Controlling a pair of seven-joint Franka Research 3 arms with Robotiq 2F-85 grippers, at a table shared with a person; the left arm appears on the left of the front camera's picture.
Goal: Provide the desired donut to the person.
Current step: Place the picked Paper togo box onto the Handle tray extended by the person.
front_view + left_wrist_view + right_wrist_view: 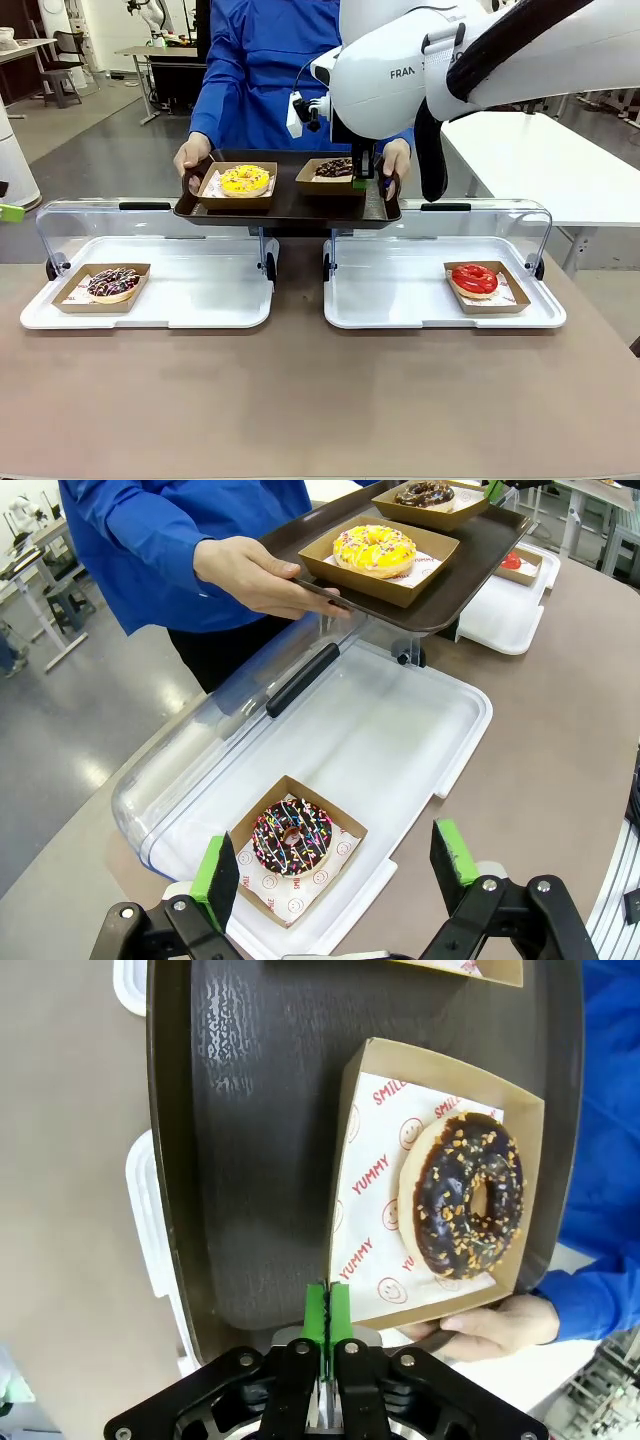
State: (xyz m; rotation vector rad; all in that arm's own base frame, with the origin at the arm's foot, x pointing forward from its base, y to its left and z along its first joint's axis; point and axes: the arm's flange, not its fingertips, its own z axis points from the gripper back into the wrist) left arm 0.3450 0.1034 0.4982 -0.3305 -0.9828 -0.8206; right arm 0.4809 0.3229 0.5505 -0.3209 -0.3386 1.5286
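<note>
The person (260,60) in a blue coat holds a dark brown tray (290,212) with both hands at the table's far side. On it sit a yellow donut (244,179) and a chocolate donut with nut bits (470,1195), each in a cardboard box. My right gripper (327,1310) is over the tray, its green pads pressed together on the edge of the chocolate donut's box (370,1250). Beside it, the person's hand (490,1325) grips the tray rim. My left gripper (335,875) hangs open to the left of a chocolate sprinkle donut (291,837) in its box.
Two white trays with raised clear lids lie on the table: the left tray (200,300) holds the sprinkle donut (112,283), the right tray (400,300) a red donut (474,279). The brown tabletop (320,400) in front is bare.
</note>
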